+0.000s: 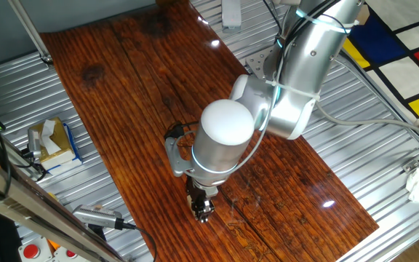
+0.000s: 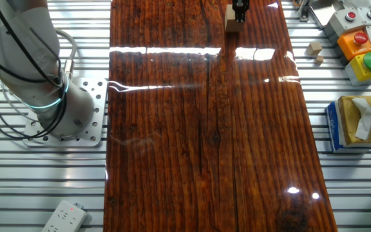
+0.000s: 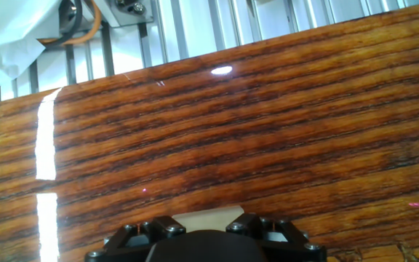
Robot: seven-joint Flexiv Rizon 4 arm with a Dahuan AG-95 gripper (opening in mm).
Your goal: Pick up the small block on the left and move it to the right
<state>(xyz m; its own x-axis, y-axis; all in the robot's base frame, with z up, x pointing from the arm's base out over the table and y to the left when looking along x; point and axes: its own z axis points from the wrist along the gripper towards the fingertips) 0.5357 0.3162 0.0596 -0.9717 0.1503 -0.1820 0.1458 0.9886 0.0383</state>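
The small block (image 2: 234, 20) shows at the far edge of the wooden tabletop (image 2: 205, 129) in the other fixed view, at about 12 o'clock in that frame, a plain tan cube with the dark gripper (image 2: 239, 9) right above it and reaching onto its top right corner. In the hand view the small block (image 3: 208, 217) shows only as a pale sliver at 6 o'clock, tucked between the two black finger mounts of the gripper (image 3: 208, 231). The jaws look clenched on the small block, flanking it on both sides, though the contact faces themselves are hidden. Whether the cube rests on the tabletop or hangs just above it cannot be told.

In one fixed view the gripper (image 1: 203, 209) points down near 6 o'clock, with the silver arm (image 1: 268, 109) rising away toward 1 o'clock; the block itself is hidden behind the fingers there.

Off the wood, on the ribbed metal surround, a yellow-and-blue tissue box (image 2: 356, 122) lies at 3 o'clock in the other fixed view. Two spare wooden cubes (image 2: 313, 49) lie near 2 o'clock, just beside a button box (image 2: 364, 45) with red and green buttons. A white power strip (image 2: 64, 217) lies at 7 o'clock.
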